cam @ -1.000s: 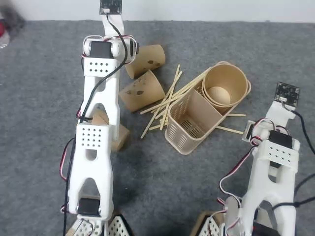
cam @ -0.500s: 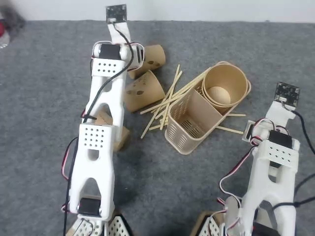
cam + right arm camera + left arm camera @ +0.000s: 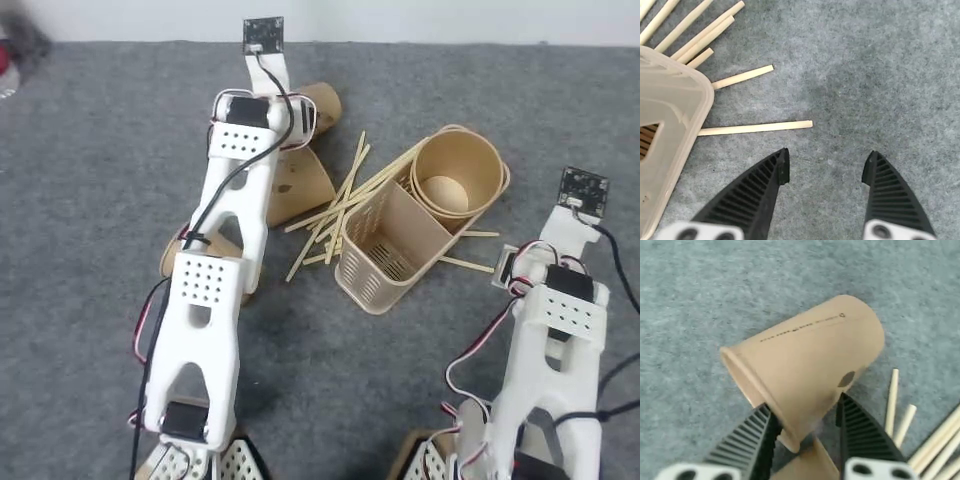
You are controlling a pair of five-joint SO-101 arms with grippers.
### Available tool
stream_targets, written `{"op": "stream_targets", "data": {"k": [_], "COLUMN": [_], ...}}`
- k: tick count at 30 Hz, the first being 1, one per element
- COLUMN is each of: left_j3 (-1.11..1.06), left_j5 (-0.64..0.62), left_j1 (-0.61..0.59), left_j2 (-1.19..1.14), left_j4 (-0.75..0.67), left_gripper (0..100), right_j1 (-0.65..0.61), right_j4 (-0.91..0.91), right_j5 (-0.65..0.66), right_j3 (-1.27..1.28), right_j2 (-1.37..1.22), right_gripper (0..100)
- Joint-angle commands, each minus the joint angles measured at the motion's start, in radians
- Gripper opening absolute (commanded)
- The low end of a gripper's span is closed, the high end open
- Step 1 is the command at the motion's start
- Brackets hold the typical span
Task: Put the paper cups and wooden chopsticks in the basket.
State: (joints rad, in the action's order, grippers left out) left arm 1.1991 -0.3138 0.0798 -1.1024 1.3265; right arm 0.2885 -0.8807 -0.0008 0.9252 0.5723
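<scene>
A brown paper cup (image 3: 810, 355) lies on its side on the grey carpet, at the far end of the left arm (image 3: 240, 190). My left gripper (image 3: 805, 425) is open, its fingers on either side of the cup's rim. A second cup (image 3: 305, 185) lies just nearer, and a third (image 3: 178, 255) shows from under the arm. The beige basket (image 3: 385, 255) sits at centre with nested cups (image 3: 455, 180) at its far-right end. Wooden chopsticks (image 3: 340, 200) are scattered to the left of and around the basket. My right gripper (image 3: 825, 167) hangs open over bare carpet, beside the basket corner (image 3: 675, 105).
Two loose chopsticks (image 3: 755, 128) lie on the carpet between the basket and my right gripper. The right arm (image 3: 555, 330) stands at the near right. The white wall edge (image 3: 400, 20) runs along the far side. Open carpet lies left and in front.
The left arm has swung to the right along the far side, bringing its gripper over to the far cup. The right arm, basket and chopsticks have not moved.
</scene>
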Motion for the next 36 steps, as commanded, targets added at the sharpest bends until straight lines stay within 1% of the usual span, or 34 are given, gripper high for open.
{"op": "stream_targets", "data": {"k": [1, 5, 11, 15, 20, 23, 26, 28, 30, 34, 36], "left_j3": [0.002, 0.01, 0.028, 0.131, 0.334, 0.452, 0.478, 0.441, 0.357, 0.051, -0.11], "left_j5": [-0.008, -0.006, -0.006, -0.003, 0.104, 0.164, 0.215, 0.245, 0.315, 0.497, 0.614], "left_j1": [0.025, 0.018, -0.021, -0.069, -0.078, -0.075, -0.103, -0.13, -0.157, -0.203, -0.212], "left_j2": [0.054, 0.04, 0.052, 0.106, 0.155, 0.176, 0.207, 0.242, 0.293, 0.45, 0.557], "left_j4": [-0.032, -0.058, -0.026, 0.084, 0.315, 0.43, 0.431, 0.433, 0.433, 0.433, 0.433], "left_gripper": [8, 2, 2, 2, 1, 1, 1, 1, 1, 1, 1], "right_j1": [-0.031, -0.031, -0.033, -0.033, -0.033, -0.033, -0.033, -0.031, -0.03, -0.031, -0.033], "right_j4": [0.012, 0.012, 0.012, 0.012, 0.012, 0.012, 0.012, 0.012, 0.012, 0.012, 0.012], "right_j5": [-0.005, -0.005, -0.005, -0.005, -0.005, -0.005, -0.005, -0.005, -0.005, -0.005, -0.005], "right_j3": [-0.006, -0.005, -0.005, -0.005, -0.005, -0.005, -0.005, -0.005, -0.005, -0.005, -0.005], "right_j2": [0.033, 0.033, 0.033, 0.033, 0.033, 0.033, 0.033, 0.031, 0.031, 0.031, 0.031], "right_gripper": [24.2, 24.2, 24.2, 24.2, 24.2, 24.2, 24.2, 24.2, 24.2, 24.2, 24.2]}}
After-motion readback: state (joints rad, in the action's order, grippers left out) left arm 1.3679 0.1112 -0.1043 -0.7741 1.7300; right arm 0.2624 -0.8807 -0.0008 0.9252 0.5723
